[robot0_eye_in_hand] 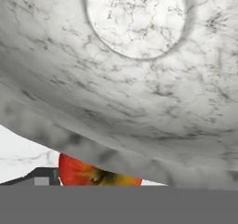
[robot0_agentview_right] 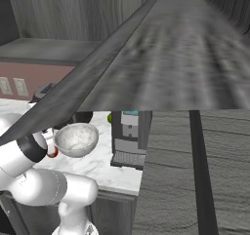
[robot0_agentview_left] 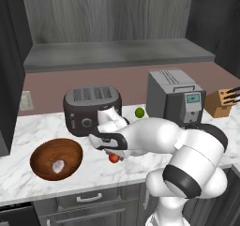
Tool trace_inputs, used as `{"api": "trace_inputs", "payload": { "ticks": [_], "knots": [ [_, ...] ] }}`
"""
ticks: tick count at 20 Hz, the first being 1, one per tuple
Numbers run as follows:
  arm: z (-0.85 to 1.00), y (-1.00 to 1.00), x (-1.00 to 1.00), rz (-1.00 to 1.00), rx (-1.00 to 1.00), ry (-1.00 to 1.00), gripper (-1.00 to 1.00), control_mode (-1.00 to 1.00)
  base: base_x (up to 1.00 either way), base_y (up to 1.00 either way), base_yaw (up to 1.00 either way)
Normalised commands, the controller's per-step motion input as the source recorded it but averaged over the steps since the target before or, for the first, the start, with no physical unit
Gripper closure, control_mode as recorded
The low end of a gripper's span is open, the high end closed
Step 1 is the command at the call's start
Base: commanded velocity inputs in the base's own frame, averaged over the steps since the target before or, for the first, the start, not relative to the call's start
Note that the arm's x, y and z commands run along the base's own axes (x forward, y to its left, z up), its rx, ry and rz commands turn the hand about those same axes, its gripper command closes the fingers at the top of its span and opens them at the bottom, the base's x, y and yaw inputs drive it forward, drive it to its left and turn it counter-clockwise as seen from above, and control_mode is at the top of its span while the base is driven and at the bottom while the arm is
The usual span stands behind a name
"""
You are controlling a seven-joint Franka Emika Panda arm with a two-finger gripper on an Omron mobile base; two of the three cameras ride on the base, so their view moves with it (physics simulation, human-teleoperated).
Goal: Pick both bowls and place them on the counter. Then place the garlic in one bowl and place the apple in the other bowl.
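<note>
- The fingers (robot0_agentview_left: 112,151) stand spread wide with nothing clamped between them, poised low right at the apple (robot0_agentview_left: 114,158).
- In the hand view the apple (robot0_eye_in_hand: 90,174) sits at the bottom edge. I cannot tell whether the pads touch it.
- The apple rests on the tabletop (robot0_agentview_left: 28,126), just beside the near rim of the white marbled bowl (robot0_agentview_right: 76,139). In the hand view that rim cuts across the top of the fruit.
- Off to the left, the brown wooden bowl (robot0_agentview_left: 56,158) sits on the tabletop with the garlic (robot0_agentview_left: 58,165) inside.
- My read: both bowls are down and the garlic is done, so the apple step is the one in hand.
- The next move calls for closing on the apple, lifting it clear of the marbled rim, carrying it over the bowl's middle and letting go.
- It's tight here: the bowl wall crowds the far side of the apple, so the far finger has little room, and a nudge could roll the fruit.
- The front edge of the tabletop lies near the apple, so a stray roll that way may drop it.
- The toaster (robot0_agentview_left: 92,109) stands behind the hand, with the green fruit (robot0_agentview_left: 139,112) and the coffee machine (robot0_agentview_left: 176,96) further right, all well clear.
- Straight up looks open.
</note>
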Motion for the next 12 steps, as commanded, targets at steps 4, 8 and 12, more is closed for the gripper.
{"api": "trace_inputs", "payload": {
  "ticks": [4,8,12],
  "knots": [
    [-0.16,-0.16,0.0,0.06,0.0,-0.01,-1.0,-1.0,0.0,0.0,0.0],
    [-0.25,-0.07,0.02,0.11,0.0,-0.01,-1.0,-1.0,0.0,0.0,0.0],
    [-0.29,0.0,0.0,0.1,0.0,-0.05,-1.0,-1.0,0.0,0.0,0.0]
  ]
}}
